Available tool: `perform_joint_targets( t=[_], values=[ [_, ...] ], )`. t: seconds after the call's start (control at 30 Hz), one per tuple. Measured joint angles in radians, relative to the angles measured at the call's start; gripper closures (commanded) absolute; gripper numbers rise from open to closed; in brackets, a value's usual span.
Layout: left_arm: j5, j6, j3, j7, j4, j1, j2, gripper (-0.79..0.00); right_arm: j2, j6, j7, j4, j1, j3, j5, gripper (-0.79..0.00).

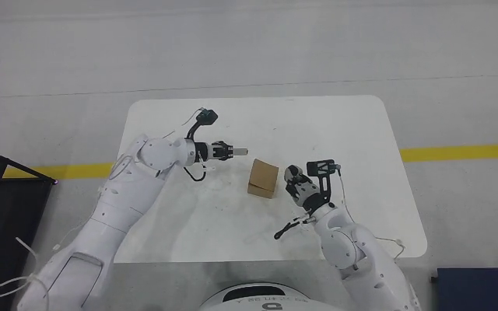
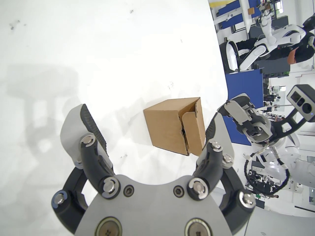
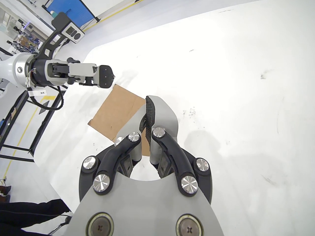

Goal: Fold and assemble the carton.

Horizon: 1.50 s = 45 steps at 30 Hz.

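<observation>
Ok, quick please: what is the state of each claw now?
Left claw: open, holding nothing.
Right claw: closed, holding nothing, near the carton.

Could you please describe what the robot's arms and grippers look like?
The left arm and right arm have smooth white shells with thin black cables looping at the wrists. The left gripper and right gripper each have a grey base plate, black linkages with silver bolts, and pale grey jaws lined with ribbed black pads.
</observation>
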Motion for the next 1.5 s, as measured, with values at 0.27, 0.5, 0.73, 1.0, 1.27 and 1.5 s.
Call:
perform_joint_targets(
  t=[0.27,0.5,0.73,1.0,1.27,1.5],
  values=[
    [0.005,0.014,-0.025,-0.038,-0.080,0.085,0.019,-0.785,-0.002,0.028,0.065,0.027,0.013,0.018,0.071,-0.323],
    [0.022,0.007,-0.013,-0.073,-0.095,0.096,0.023,-0.785,-0.005,0.029,0.104,0.059,0.043,0.000,0.099,-0.317],
    [0.039,0.012,0.002,-0.078,-0.070,0.075,0.021,-0.785,-0.013,0.053,0.128,0.103,0.092,-0.036,0.100,-0.317],
    [0.043,0.011,0.031,-0.073,-0.036,0.052,0.014,-0.785,-0.016,0.056,0.132,0.127,0.117,-0.048,0.113,-0.323],
    [0.034,0.010,0.034,-0.063,-0.009,0.025,0.010,-0.785,-0.015,0.015,0.107,0.108,0.096,-0.023,0.169,-0.351],
    [0.036,0.012,0.033,-0.068,-0.008,0.026,0.012,-0.785,-0.014,-0.028,0.120,0.132,0.102,-0.010,0.234,-0.357]
  ],
)
